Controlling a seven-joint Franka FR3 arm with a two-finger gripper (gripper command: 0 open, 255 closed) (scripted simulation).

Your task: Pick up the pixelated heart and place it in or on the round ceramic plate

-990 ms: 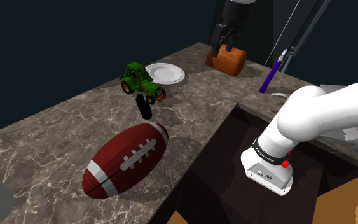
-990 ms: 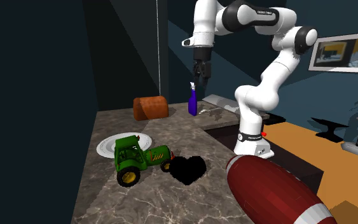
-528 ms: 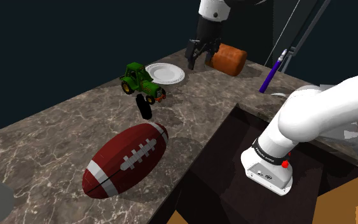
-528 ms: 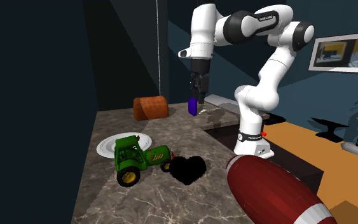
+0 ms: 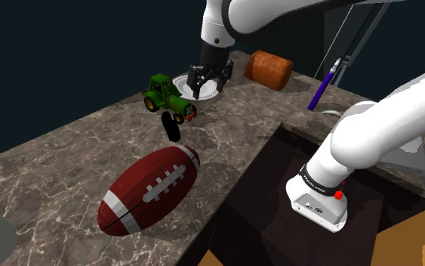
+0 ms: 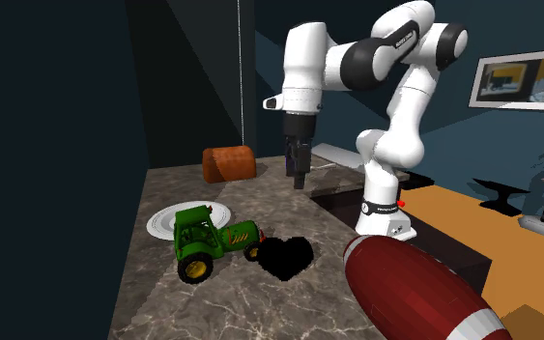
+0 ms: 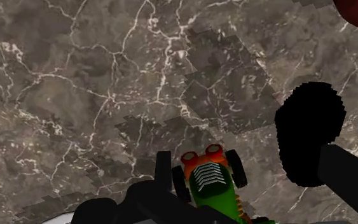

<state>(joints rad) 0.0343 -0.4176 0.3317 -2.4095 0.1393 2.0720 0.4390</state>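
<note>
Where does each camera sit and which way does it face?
Shoulder view: beside the stand, looking down over the counter; arm and pincer show.
Second exterior view: at the counter's football end, looking along it; whole arm shows.
Wrist view: on the wrist, looking down at the counter; both fingers show.
All share the green tractor and black heart.

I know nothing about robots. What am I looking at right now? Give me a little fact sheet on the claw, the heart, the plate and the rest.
claw: open, empty, in the air above the counter, near the plate
heart: black, blocky-edged, on the counter beside the tractor, untouched
plate: white, round, no heart on it
tractor: green toy, between plate and heart
other things: football; brown loaf-shaped thing
job status: heart not yet picked up
</note>
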